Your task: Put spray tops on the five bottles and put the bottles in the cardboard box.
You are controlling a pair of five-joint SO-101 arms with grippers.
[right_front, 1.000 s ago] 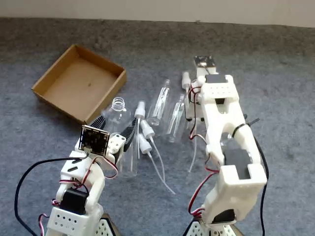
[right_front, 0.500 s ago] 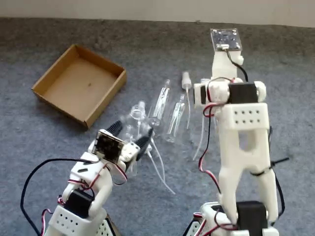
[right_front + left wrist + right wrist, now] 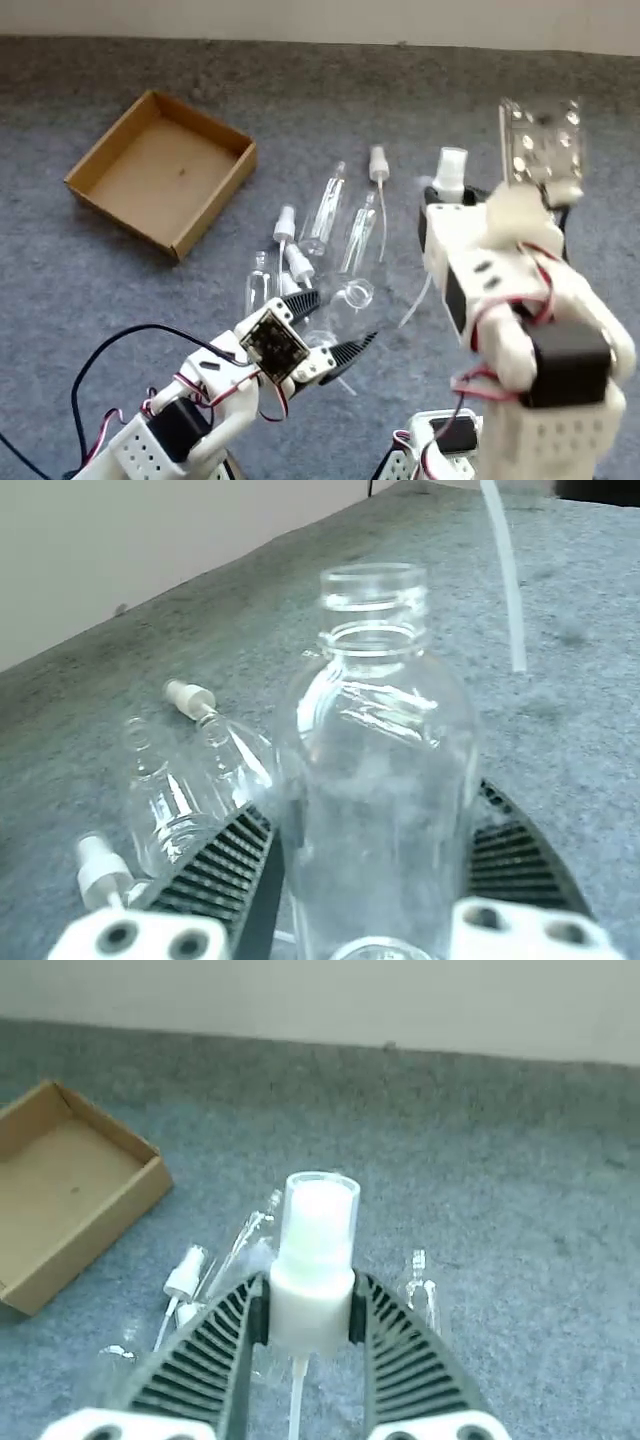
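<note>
The right gripper (image 3: 308, 1305) pinches a top (image 3: 312, 1250) by its collar, raised over the table, with its tube (image 3: 505, 580) hanging below. The left gripper (image 3: 375, 825) is clamped around a bottle (image 3: 375, 730) whose long axis runs across the jaws, open neck up. The tube hangs near that neck, on the right arm's side, not yet inside.

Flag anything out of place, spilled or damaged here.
Nothing is spilled or broken. Loose bottles and spray tops lie scattered on the carpet; the left gripper holds a clear bottle, the right gripper a spray top.
</note>
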